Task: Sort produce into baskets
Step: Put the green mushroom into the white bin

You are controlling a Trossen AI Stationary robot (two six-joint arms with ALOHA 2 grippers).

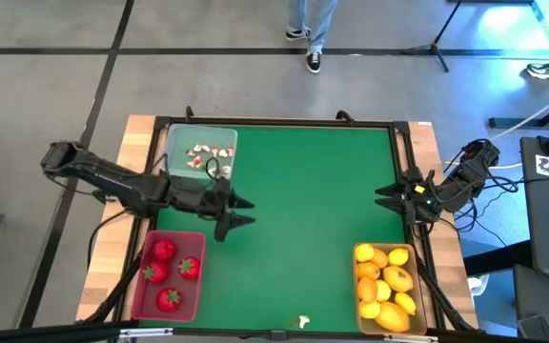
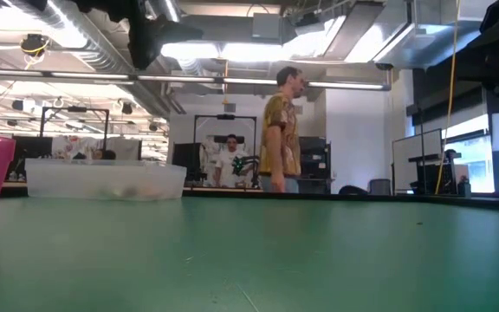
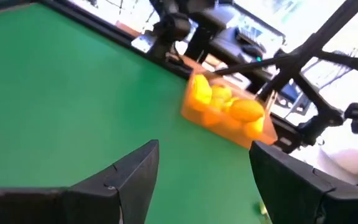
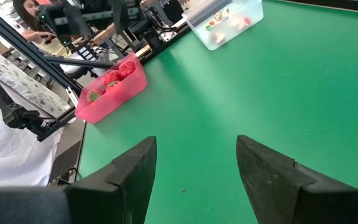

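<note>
Tiny white bit (image 1: 304, 322), identity unclear

The tabletop (image 1: 303, 210) wears a matt green cover, smooth and felt-like, with pale bare wood (image 1: 136, 171) showing along its sides inside a dark metal frame (image 1: 284, 122). The pinkish-red basket (image 4: 114, 96) and the tan-yellow basket (image 3: 229, 121) look like smooth, slightly translucent plastic; the clear basket (image 2: 102, 180) is frosted plastic. The lemons (image 1: 387, 284) have a glossy skin, the strawberries (image 1: 165, 272) a duller one. Gripper fingers (image 4: 129, 174) look matt black plastic.
</note>
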